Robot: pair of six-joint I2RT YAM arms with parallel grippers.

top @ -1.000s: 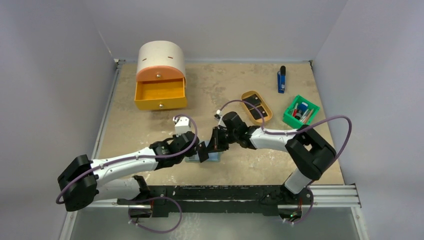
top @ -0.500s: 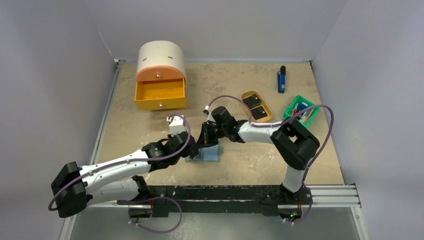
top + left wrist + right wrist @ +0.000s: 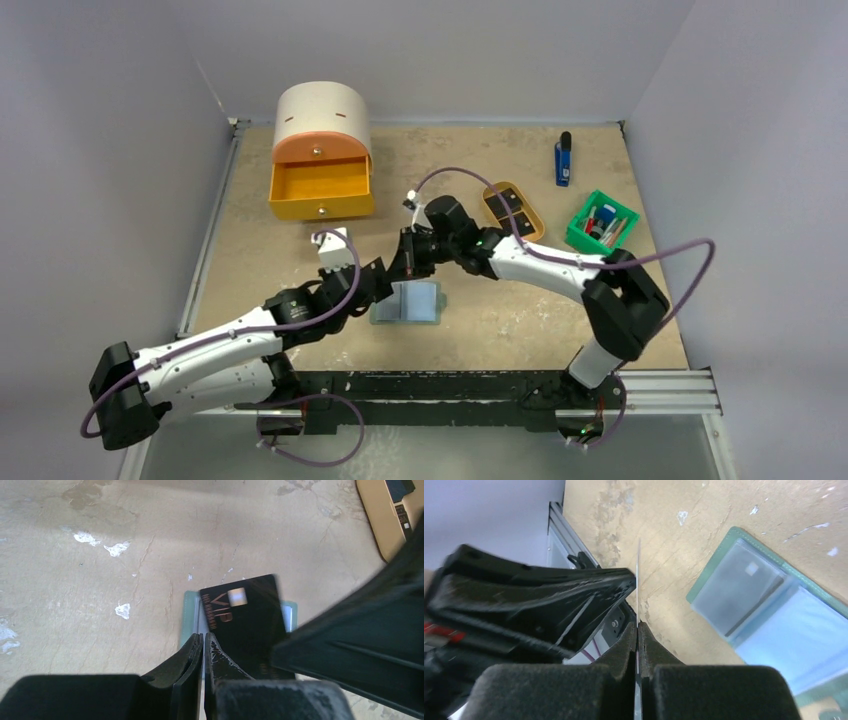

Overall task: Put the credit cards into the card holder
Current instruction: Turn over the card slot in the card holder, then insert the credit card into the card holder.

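Note:
The card holder (image 3: 412, 303) lies open and flat on the table, green rim (image 3: 187, 614) and pale blue-grey pockets (image 3: 796, 635) up. A dark card shows through its translucent pocket (image 3: 738, 591). My right gripper (image 3: 638, 627) is shut on a black credit card (image 3: 245, 617) marked VIP, held just above the holder; edge-on it is a thin line (image 3: 638, 575). My left gripper (image 3: 203, 639) is shut with nothing in it, at the holder's far-left edge beside the right gripper (image 3: 408, 268). Two more credit cards (image 3: 505, 203) lie in the tan tray.
The tan oval tray (image 3: 536, 215) sits right of the grippers, a green bin (image 3: 578, 236) of small items beyond it. A blue-and-black stick (image 3: 564, 158) lies at the back right. An orange drawer box (image 3: 320, 190) stands open at the back left.
My left arm has drawn back to the left, off the card holder. The right gripper has shifted left and farther back with the card, leaving the holder's pockets uncovered.

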